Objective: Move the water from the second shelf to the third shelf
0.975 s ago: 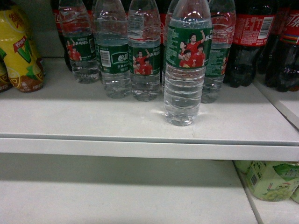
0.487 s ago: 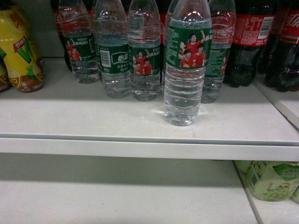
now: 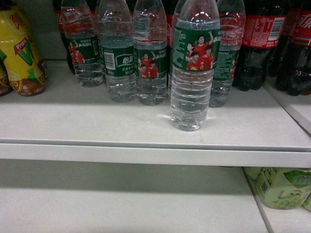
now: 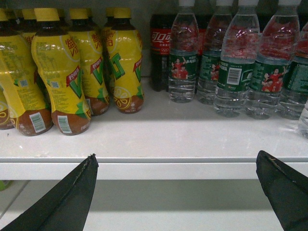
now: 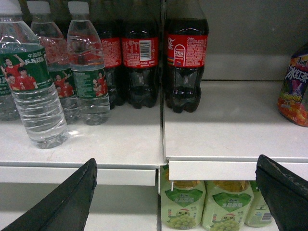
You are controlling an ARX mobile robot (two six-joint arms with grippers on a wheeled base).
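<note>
One water bottle (image 3: 193, 68), clear and ribbed with a dark green label of people in red shirts, stands upright alone in front of a row of like bottles (image 3: 116, 53) on the white shelf (image 3: 97, 121). The right wrist view has it at the left (image 5: 33, 91); the left wrist view shows the row (image 4: 236, 67). My left gripper (image 4: 175, 161) is open and holds nothing, in front of the shelf's edge and short of the bottles. My right gripper (image 5: 177, 163) is open too, level with the shelf lip, with the front bottle to its left. Neither gripper appears in the head view.
Yellow drink bottles (image 4: 57, 72) stand left of the water and dark cola bottles (image 5: 185, 57) right of it. The lower shelf (image 3: 121, 199) carries green grape-drink bottles (image 5: 185, 207) at the right. A purple packet (image 5: 294, 91) sits far right.
</note>
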